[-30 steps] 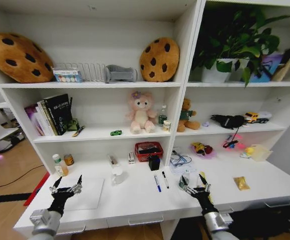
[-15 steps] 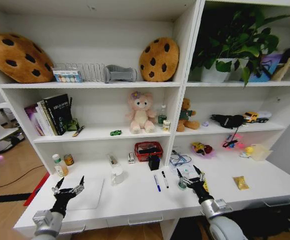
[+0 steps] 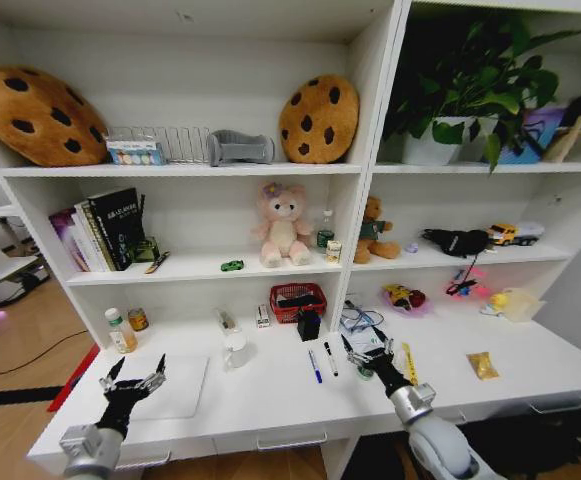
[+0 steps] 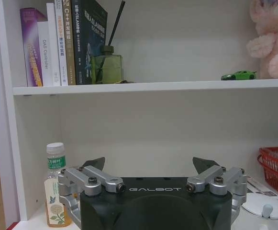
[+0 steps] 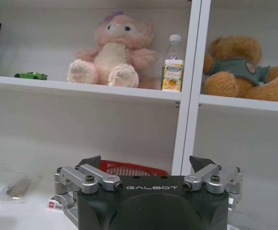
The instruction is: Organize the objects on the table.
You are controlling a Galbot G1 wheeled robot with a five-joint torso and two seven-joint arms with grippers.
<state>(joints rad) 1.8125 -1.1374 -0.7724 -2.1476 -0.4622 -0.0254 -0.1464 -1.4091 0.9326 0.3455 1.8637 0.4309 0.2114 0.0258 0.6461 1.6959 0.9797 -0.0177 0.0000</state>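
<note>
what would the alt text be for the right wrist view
The right gripper fills the foreground with its jaws open, facing a white shelf unit. On the shelf sit a pink plush toy, a small bottle, a brown teddy bear and a tiny green toy car; a red basket shows just behind the gripper.

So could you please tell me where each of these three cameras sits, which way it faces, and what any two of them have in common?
Head view: from the robot's head, looking forward and down at the table and shelf unit; both arms show, left pincer over the silver laptop, right pincer by the pens.
Left wrist view: behind the open left pincer, facing the books and a bottle.
Right wrist view: behind the open right pincer, facing the pink plush bear.
Shared: the green toy car and red basket appear in both wrist views.
</note>
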